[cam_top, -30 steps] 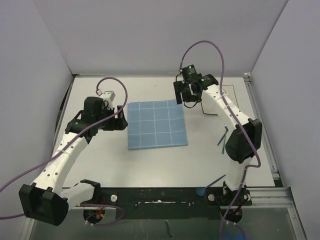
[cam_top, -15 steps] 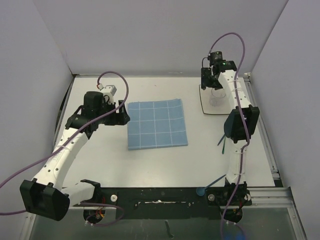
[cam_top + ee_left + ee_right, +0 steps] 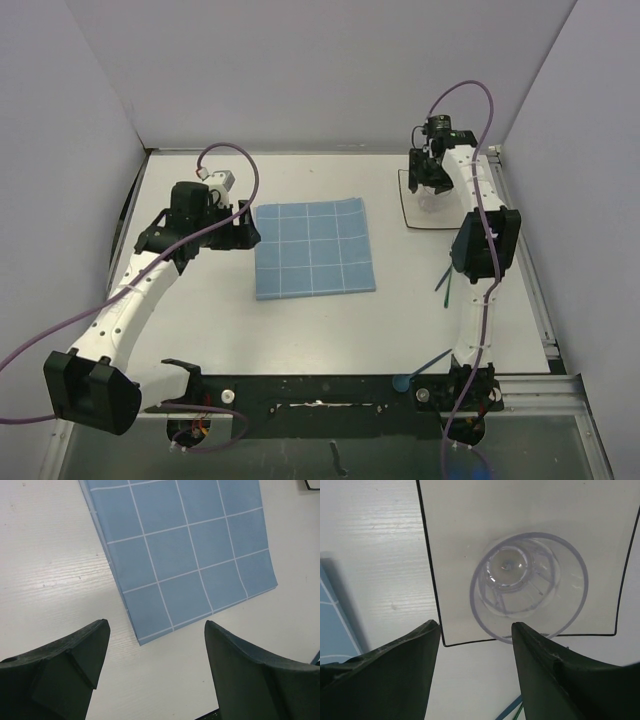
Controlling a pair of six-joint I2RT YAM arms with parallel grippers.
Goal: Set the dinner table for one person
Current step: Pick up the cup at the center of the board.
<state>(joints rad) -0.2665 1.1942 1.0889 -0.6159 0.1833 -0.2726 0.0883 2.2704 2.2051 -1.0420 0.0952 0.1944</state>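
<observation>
The dinner table [image 3: 300, 330] is a white tabletop carrying a blue grid placemat [image 3: 314, 247] in its middle. At the back right lies a square white plate [image 3: 413, 216] with a dark rim, and a clear plastic cup [image 3: 527, 587] stands on it. My right gripper [image 3: 428, 183] hovers above the plate's left half. In the right wrist view it [image 3: 475, 630] is open, the cup just ahead of the fingers, nothing between them. My left gripper [image 3: 243, 228] is open over bare table at the placemat's left edge [image 3: 156, 625].
Thin blue and green utensils [image 3: 446, 276] lie on the table right of the placemat, partly under the right arm, and show at the bottom of the right wrist view [image 3: 512, 711]. A blue piece [image 3: 401, 382] sits by the right arm's base. Walls enclose three sides.
My right gripper has swung from over the placemat's far right corner rightward to above the plate and cup, its jaws a little narrower. The left gripper has barely shifted.
</observation>
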